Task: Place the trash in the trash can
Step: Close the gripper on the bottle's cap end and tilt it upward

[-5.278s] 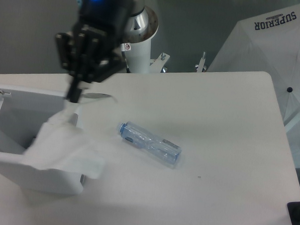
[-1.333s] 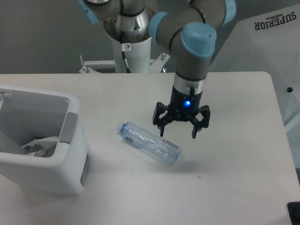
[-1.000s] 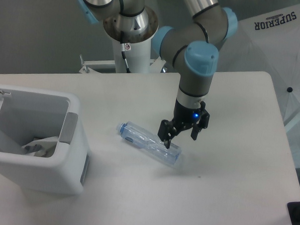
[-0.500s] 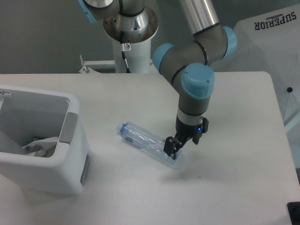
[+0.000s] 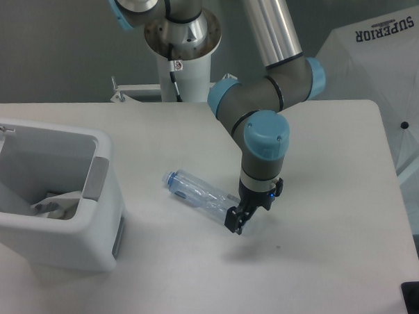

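The counter (image 5: 322, 134) is the largest thing here, a white surface that spreads on all sides under the gripper (image 5: 236, 219). Far to the left of the gripper, at the counter's edge, stands the trash can (image 5: 102, 215), a white boxy bin with a grey panel at its rim, open at the top. Inside it lies the plastic bag (image 5: 54, 202), whitish and crumpled, so this part of the task looks already done. The arm (image 5: 266, 142) comes down from above and behind the gripper, with its blue-capped joints, and it points the gripper down to the counter. The water bottle (image 5: 197, 193) lies on its side on the counter, well apart from the trash can, and it stretches from the gripper up and to the left, with its cap end the farthest from the gripper. The gripper is low at the bottom end of the bottle, and its dark fingers are still above that end. The fingers do not yet press on the bottle and are a little apart from it. In my judgement the task is about half done: the bottle is not yet lifted, and it must be gripped, carried to the left and dropped into the trash can.
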Robot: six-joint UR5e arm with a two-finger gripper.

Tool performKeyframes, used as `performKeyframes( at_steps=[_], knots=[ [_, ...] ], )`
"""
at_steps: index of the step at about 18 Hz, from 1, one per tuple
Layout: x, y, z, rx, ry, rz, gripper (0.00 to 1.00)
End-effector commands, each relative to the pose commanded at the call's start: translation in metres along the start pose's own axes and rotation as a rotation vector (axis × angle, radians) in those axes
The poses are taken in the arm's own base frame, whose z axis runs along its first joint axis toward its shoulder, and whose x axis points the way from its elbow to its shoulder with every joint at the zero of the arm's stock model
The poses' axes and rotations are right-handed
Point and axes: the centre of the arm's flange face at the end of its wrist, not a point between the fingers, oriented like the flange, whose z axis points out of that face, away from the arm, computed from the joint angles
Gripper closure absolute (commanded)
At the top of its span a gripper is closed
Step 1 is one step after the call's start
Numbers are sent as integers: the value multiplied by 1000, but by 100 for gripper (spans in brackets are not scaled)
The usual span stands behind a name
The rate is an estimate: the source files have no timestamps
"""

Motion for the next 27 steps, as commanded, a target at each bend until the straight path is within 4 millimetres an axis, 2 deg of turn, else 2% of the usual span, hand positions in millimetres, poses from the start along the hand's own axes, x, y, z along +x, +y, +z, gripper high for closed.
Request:
performKeyframes(
  at_steps=[3,7,10,14,19,25,27],
  knots=[
    [-5,0,9,4,-59,-63,0],
    [1,2,14,-2,-64,-92,0],
    [3,1,26,-17,-65,-106,0],
    [7,4,26,-18,-65,-123,0],
    [15,10,38,-36,-73,-103,0],
    [18,15,39,-40,-74,-97,0],
    [24,19,41,-44,-74,-85,0]
  ],
)
